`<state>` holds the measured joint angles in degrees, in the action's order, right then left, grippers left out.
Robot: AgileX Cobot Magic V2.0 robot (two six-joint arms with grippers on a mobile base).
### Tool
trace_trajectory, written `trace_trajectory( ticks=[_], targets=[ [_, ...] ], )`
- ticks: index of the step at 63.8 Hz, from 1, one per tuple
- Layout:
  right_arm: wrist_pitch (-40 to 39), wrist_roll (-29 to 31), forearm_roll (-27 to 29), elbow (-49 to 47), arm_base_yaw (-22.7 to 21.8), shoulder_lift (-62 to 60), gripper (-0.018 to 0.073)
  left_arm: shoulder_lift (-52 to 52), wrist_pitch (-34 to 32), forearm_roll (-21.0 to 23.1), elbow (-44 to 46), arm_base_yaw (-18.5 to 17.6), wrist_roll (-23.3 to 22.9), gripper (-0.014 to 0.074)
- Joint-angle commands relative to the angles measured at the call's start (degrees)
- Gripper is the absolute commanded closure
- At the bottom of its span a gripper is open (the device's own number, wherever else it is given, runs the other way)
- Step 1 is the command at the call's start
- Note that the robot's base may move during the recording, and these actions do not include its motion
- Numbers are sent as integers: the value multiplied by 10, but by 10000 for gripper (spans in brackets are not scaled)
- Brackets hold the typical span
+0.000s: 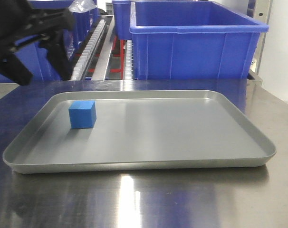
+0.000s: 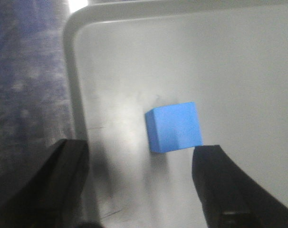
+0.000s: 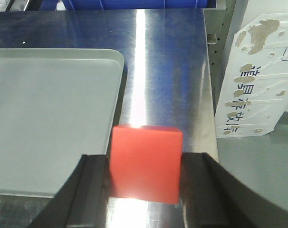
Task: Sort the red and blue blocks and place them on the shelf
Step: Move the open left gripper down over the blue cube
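Red block [image 3: 145, 164]: one (blue block [image 1: 82, 114]: one)

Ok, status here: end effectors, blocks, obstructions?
Right end effector shut on red block. Left end effector open, aimed at blue block in tray. No obstruction seen.

In the front view the left gripper [image 1: 43, 71] is a dark blur cut off by the top-left corner, and blue crates [image 1: 196, 47] hide much of the shelf [image 1: 92, 43]. The wrist views crop the left fingers [image 2: 232, 190] and right fingers [image 3: 91, 190] at the bottom edge. The red block's [image 3: 146, 156] lower edge washes out in glare, and the white panel's [image 3: 255, 76] worn lettering is unreadable.
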<state>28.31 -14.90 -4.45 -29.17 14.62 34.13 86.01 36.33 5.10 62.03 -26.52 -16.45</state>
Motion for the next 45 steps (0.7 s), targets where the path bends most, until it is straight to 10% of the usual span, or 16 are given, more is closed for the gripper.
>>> trace_trajectory(
  ticks=[1,45],
  targets=[
    [-41,0,-6,-16,-3,0,509,-7,-29,7,26,-13,-11,83],
    [-41,0,-6,-16,-3,0,509,84,-28,-44,74,-63,-95,83]
  ],
)
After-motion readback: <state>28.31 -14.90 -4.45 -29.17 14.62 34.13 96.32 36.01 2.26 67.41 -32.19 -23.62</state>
